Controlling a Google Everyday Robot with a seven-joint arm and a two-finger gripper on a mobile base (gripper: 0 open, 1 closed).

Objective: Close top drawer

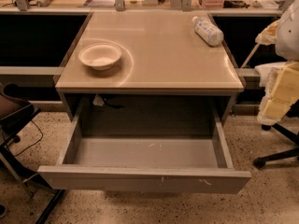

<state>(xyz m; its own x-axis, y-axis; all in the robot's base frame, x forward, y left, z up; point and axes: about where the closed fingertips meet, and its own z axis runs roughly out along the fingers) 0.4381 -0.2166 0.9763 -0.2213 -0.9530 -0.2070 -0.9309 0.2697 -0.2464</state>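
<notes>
The top drawer [145, 178] is a wide shallow grey metal drawer, pulled far out from under the tabletop toward the camera. Its flat handleless front carries small white scratches. The plain grey inside [145, 152] holds nothing that I can see. My right gripper shows at the right edge of the camera view, open, above and to the right of the drawer.
The beige tabletop [159, 64] carries a white bowl [100, 55] at the left and a plastic bottle [208, 30] lying at the back right. An office chair's wheeled base stands at the right. A dark chair [14, 113] and cables sit at the left.
</notes>
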